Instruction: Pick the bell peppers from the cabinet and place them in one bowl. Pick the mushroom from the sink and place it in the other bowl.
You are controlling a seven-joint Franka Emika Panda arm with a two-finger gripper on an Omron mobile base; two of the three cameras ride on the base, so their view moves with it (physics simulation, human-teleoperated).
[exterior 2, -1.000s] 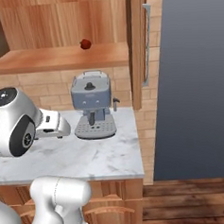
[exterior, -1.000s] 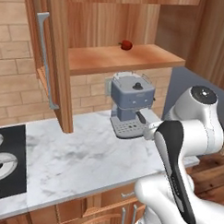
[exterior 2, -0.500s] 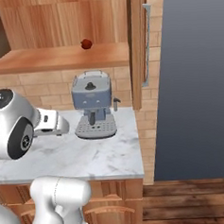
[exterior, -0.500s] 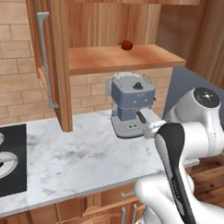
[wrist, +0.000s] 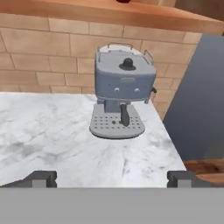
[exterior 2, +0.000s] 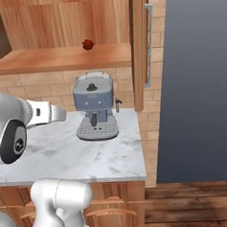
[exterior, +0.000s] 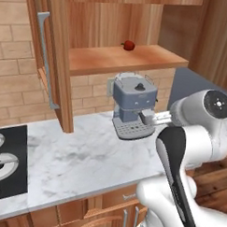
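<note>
Pepper pick-up stage: pincer (wrist: 112, 177) spread empty above white marble counter (exterior: 80, 160); next, probably lift to small glossy red pepper (exterior: 129, 45) near back edge of wooden cabinet shelf (exterior: 118, 58).

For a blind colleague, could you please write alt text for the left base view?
A small red bell pepper sits alone on the plank shelf of the open wooden cabinet, above a blue-grey espresso machine on a white marble counter. The robot's white arm rises at the lower right, reaching toward the machine. A black stovetop lies at the left edge.
</note>
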